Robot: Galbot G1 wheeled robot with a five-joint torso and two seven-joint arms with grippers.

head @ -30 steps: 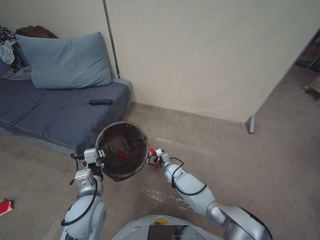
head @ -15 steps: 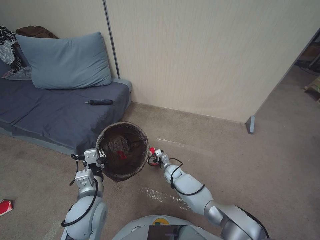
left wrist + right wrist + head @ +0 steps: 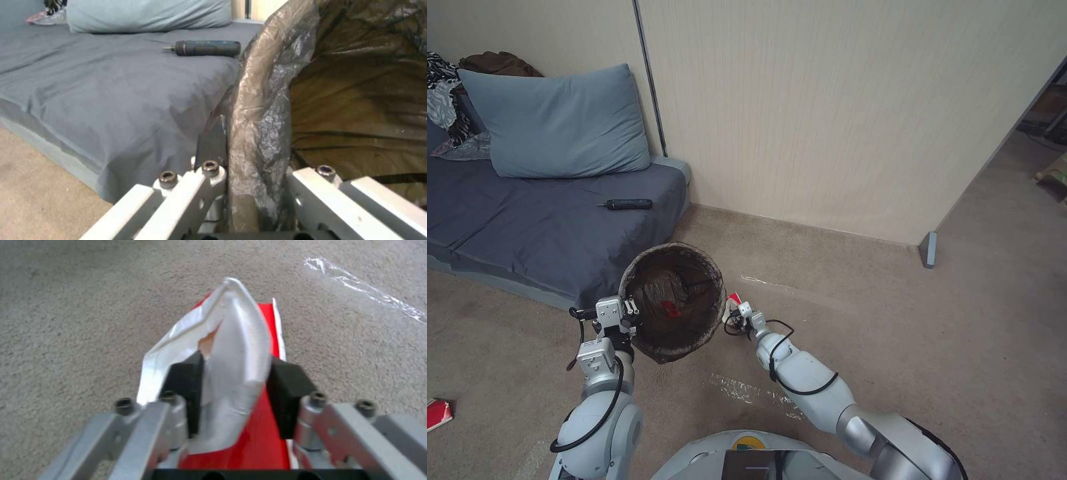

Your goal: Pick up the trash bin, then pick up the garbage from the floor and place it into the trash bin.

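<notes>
The trash bin [image 3: 700,333], lined with a dark bag, hangs tilted above the carpet in front of the sofa. My left gripper [image 3: 630,319] is shut on its left rim. In the left wrist view the fingers [image 3: 209,180] clamp the bag-covered rim [image 3: 262,100]. A red scrap [image 3: 670,309] lies inside the bin. Just right of the bin, my right gripper [image 3: 735,308] is closing on a piece of garbage, a red-white wrapper [image 3: 732,298]. In the right wrist view the wrapper [image 3: 236,333] stands between the closing black pads [image 3: 184,386], low over the carpet.
A grey sofa [image 3: 527,227] with a blue pillow [image 3: 554,123] and a black screwdriver [image 3: 627,204] stands left of the bin. Another red-white wrapper [image 3: 437,413] lies at the far left edge. The wall runs behind, and open carpet spreads to the right.
My right forearm has shifted slightly left, and the wrapper now sticks up past the fingertips beside the bin. The left arm and the bin have not moved.
</notes>
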